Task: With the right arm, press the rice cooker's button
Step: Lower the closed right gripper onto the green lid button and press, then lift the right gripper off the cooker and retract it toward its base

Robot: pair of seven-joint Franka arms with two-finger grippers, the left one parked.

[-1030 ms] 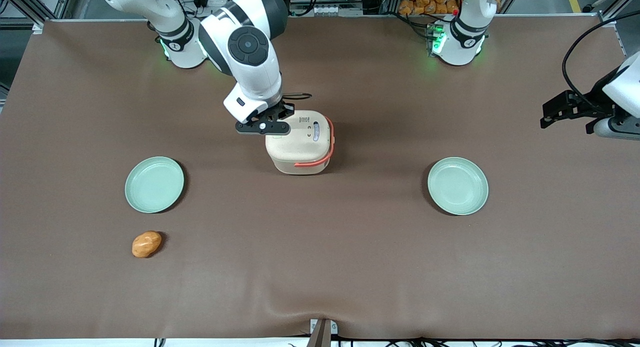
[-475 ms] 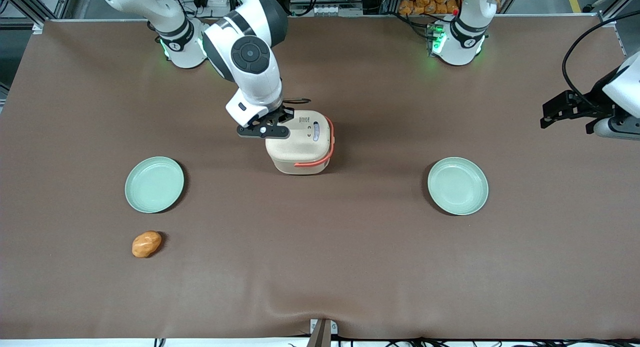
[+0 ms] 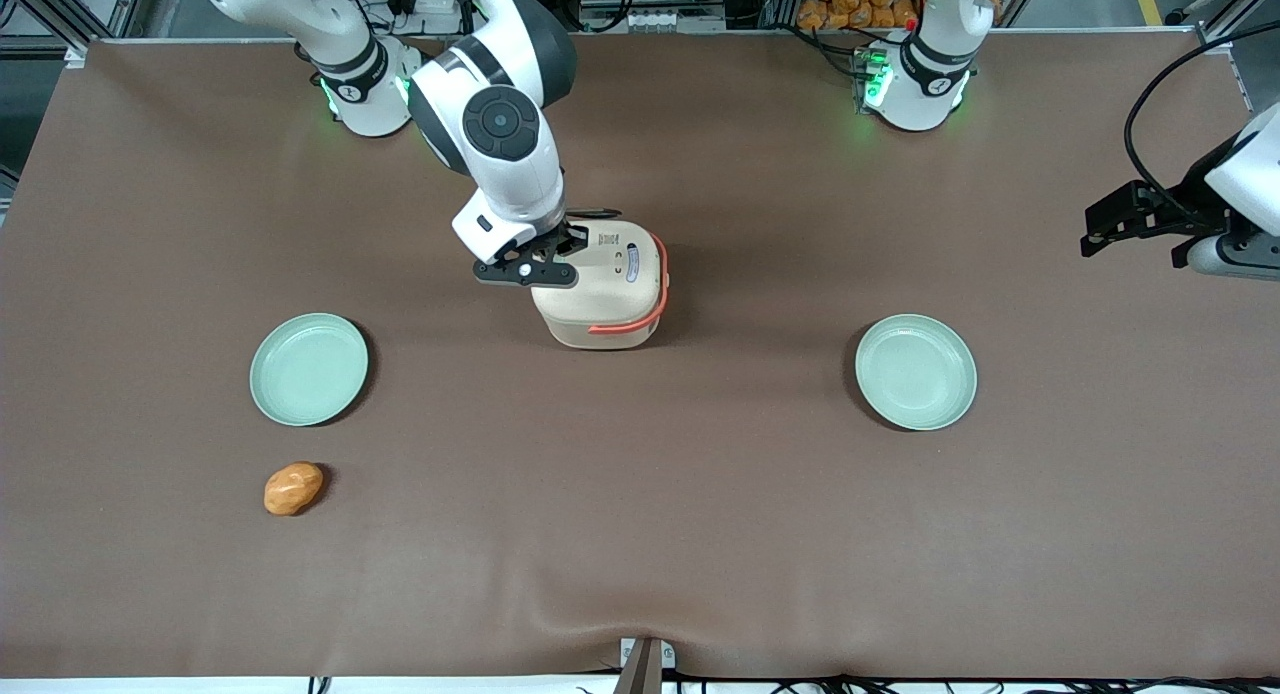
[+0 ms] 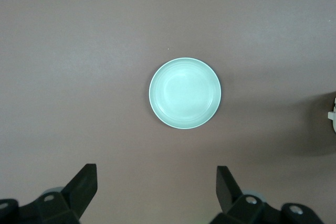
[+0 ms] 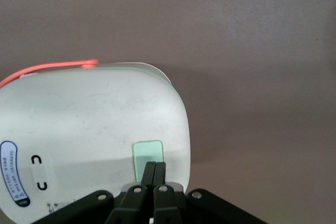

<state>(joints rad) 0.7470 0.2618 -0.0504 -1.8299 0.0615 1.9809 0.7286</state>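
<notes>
Right wrist view is showing the jaws (image 5: pixel 154 174) pinched fully together, holding nothing, their joined tips coming down just above the pale green button (image 5: pixel 147 155) near the edge of the rice cooker (image 5: pixel 94 129) lid. Closing them likely is making one firm poking tip. The cooker is standing mid-tabletop (image 3: pixel 640 534) directly beneath the jaws, lid shut. Bare brown surface is lying all round it; two green plates (image 3: pixel 309 369) and an orange lump (image 3: pixel 293 488) are sitting well apart.

Rice cooker (image 5: pixel 94 129) lid label: print too small to read.
</notes>
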